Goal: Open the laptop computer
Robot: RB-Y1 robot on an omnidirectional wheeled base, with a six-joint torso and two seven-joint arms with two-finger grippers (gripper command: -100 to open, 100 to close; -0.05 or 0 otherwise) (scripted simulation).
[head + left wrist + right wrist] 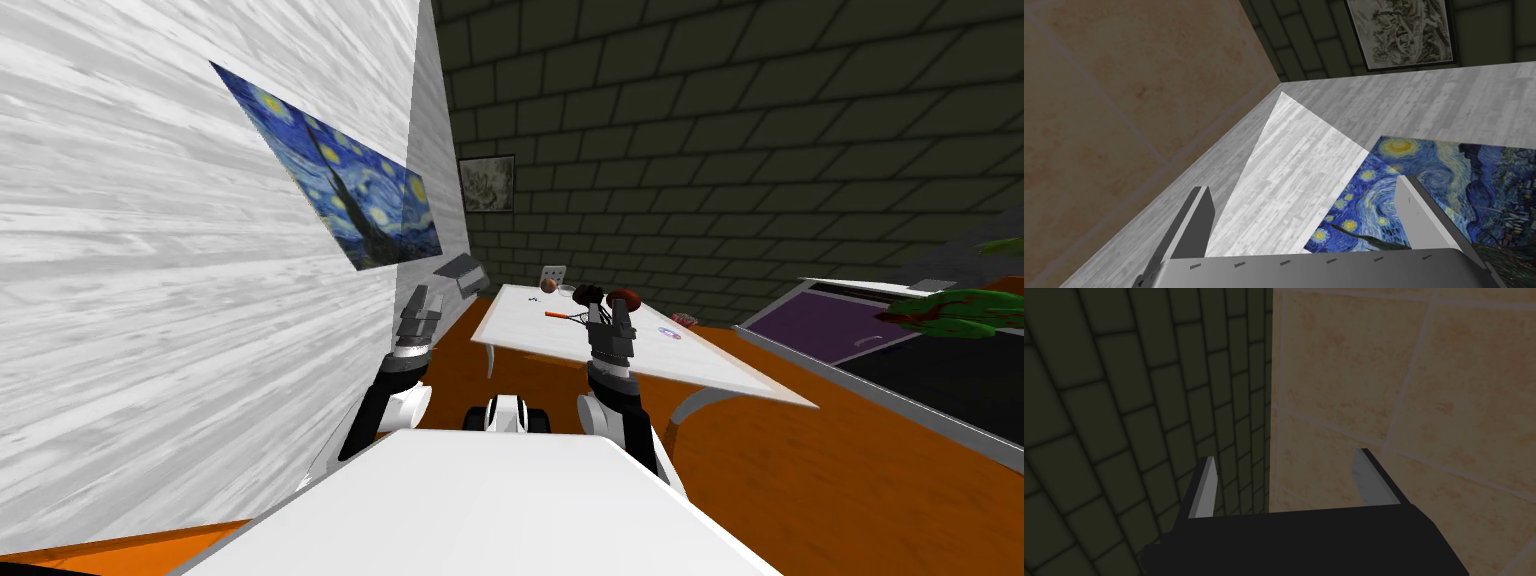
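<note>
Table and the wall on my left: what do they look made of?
Table: plain matte white top, no grain, so material is open; curved grey legs may be metal. Left wall: pale boards by look, streaked grey wood grain, matte.

a white, wood-grained wall (150,300) runs along the 9 o'clock side, carrying a blue and yellow swirling-sky painting (340,190) toward 10 o'clock. a dark brick wall (750,130) closes the room from 12 to 2 o'clock, with a small framed picture (487,183) near the corner. the floor (800,480) is orange. a white table (540,325) on curved legs stands at 12 o'clock; a low purple and black unit (830,325) and green foliage (960,310) sit at 3 o'clock.
</note>
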